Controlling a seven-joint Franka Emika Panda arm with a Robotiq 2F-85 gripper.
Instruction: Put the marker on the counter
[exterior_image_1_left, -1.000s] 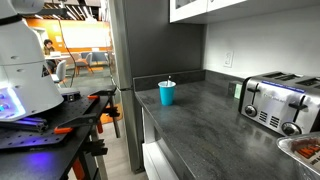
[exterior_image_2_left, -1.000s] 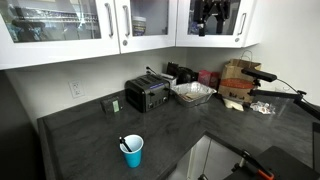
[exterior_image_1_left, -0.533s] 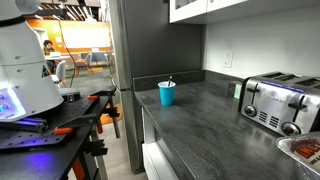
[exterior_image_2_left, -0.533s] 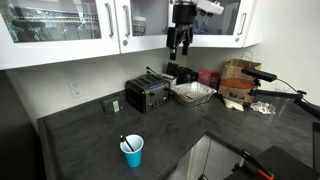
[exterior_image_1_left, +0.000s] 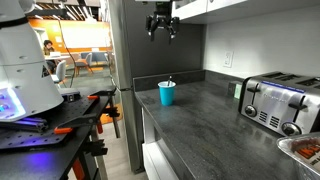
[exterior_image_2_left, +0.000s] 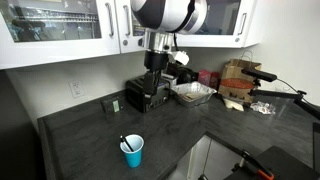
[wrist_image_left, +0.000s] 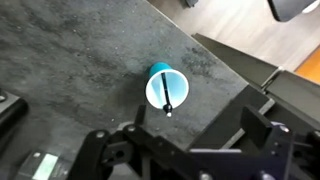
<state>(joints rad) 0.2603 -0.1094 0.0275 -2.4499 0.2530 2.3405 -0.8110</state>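
Jaws are spread apart with nothing between them, and the gripper (exterior_image_1_left: 162, 34) hangs high up by the cabinets (exterior_image_1_left: 188, 8). Marker (wrist_image_left: 167, 98) isn't on the counter (exterior_image_1_left: 215, 118) yet: it's standing in the cup (wrist_image_left: 166, 86), leaning on the rim at about 6 o'clock in the wrist view. In both exterior views the cup sits well below the gripper, roughly 6 to 7 o'clock from it, close to the counter's front edge. Toaster (exterior_image_1_left: 274, 102) is off at 3 o'clock from the cup, well apart
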